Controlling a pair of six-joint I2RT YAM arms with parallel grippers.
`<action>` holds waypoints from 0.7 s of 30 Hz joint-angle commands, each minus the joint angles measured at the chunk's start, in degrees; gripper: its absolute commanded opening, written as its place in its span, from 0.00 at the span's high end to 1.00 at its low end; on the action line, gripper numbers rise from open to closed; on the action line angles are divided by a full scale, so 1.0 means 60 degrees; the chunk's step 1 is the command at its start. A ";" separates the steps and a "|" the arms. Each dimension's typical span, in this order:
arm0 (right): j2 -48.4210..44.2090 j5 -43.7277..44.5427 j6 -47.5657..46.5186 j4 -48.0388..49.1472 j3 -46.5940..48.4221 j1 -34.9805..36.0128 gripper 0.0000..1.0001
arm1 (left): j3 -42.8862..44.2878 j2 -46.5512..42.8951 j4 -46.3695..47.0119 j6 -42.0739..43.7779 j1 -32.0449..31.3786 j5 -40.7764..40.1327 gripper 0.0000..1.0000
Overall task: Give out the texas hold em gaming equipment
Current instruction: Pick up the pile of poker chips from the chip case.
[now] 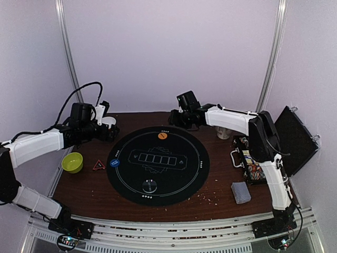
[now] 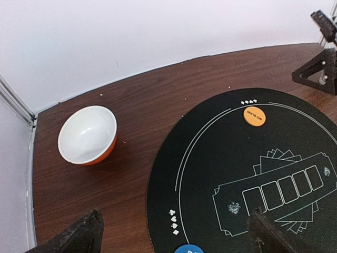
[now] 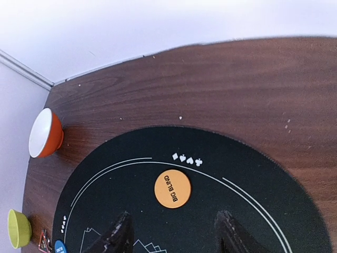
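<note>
A round black mat lies mid-table. On its far edge rests an orange "BIG BLIND" disc. A blue disc sits on the mat's left edge, and a clear disc on its near edge. A grey-blue deck of cards lies on the wood at right. My right gripper hovers open just short of the orange disc, holding nothing. Over the mat's left side, my left gripper is wide open and empty.
A white-and-orange bowl stands at the back left. A green bowl and a red triangle sit left of the mat. An open case of chips lies to the right, with a white cup behind it.
</note>
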 commanded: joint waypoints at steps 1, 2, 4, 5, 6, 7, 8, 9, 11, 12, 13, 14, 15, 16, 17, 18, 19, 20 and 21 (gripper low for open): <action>-0.1267 0.1506 -0.2006 -0.1713 0.0706 0.0236 0.45 | -0.0118 -0.0079 0.0459 0.0123 0.0087 -0.0290 0.02; -0.1510 0.1655 -0.2258 -0.1905 0.0669 0.0251 0.44 | -0.0125 -0.0057 0.0458 0.0133 0.0086 -0.0327 0.02; -0.2065 0.1965 -0.2732 -0.2325 0.0549 0.0270 0.43 | -0.0143 -0.0081 0.0468 0.0157 0.0094 -0.0414 0.02; -0.2311 0.2017 -0.2958 -0.2550 0.0468 0.0269 0.43 | -0.0171 -0.0092 0.0483 0.0156 0.0086 -0.0450 0.02; -0.2573 0.2091 -0.3177 -0.2757 0.0430 0.0271 0.42 | -0.0211 -0.0115 0.0508 0.0163 0.0086 -0.0464 0.02; -0.2801 0.2157 -0.3374 -0.3027 0.0294 0.0270 0.41 | -0.0243 -0.0131 0.0530 0.0168 0.0086 -0.0479 0.02; -0.3046 0.2251 -0.3645 -0.3318 0.0091 0.0273 0.40 | -0.0262 -0.0133 0.0538 0.0161 0.0086 -0.0484 0.02; -0.3271 0.2399 -0.3810 -0.3613 -0.0025 0.0277 0.39 | -0.0271 -0.0122 0.0524 0.0169 0.0086 -0.0487 0.02; -0.3720 0.2775 -0.4134 -0.4490 -0.0171 0.0281 0.35 | -0.0272 -0.0140 0.0523 0.0158 0.0087 -0.0499 0.02; -0.3939 0.3032 -0.4263 -0.4920 -0.0219 0.0271 0.33 | -0.0295 -0.0154 0.0548 0.0165 0.0088 -0.0509 0.02; -0.4138 0.3256 -0.4369 -0.5406 -0.0263 0.0257 0.30 | -0.0310 -0.0161 0.0569 0.0166 0.0087 -0.0516 0.02; -0.4312 0.3451 -0.4463 -0.5831 -0.0331 0.0227 0.28 | -0.0316 -0.0173 0.0600 0.0152 0.0090 -0.0516 0.02; -0.4500 0.3667 -0.4511 -0.6315 -0.0424 0.0189 0.26 | -0.0340 -0.0175 0.0627 0.0150 0.0087 -0.0504 0.02; -0.4666 0.3850 -0.4532 -0.6789 -0.0544 0.0144 0.25 | -0.0331 -0.0158 0.0649 0.0137 0.0087 -0.0502 0.02; -0.4865 0.3999 -0.4523 -0.7178 -0.0696 0.0094 0.24 | -0.0313 -0.0151 0.0646 0.0133 0.0088 -0.0489 0.02; -0.5054 0.4029 -0.4458 -0.7547 -0.0896 0.0041 0.23 | -0.0276 -0.0141 0.0627 0.0140 0.0087 -0.0474 0.02; -0.5274 0.3964 -0.4344 -0.7820 -0.1190 -0.0012 0.22 | -0.0254 -0.0146 0.0609 0.0134 0.0086 -0.0462 0.02; -0.5488 0.3823 -0.4112 -0.8063 -0.1518 -0.0042 0.21 | -0.0258 -0.0168 0.0604 0.0124 0.0086 -0.0447 0.02; -0.5700 0.3593 -0.3863 -0.8242 -0.1887 -0.0052 0.21 | -0.0264 -0.0194 0.0620 0.0121 0.0086 -0.0429 0.02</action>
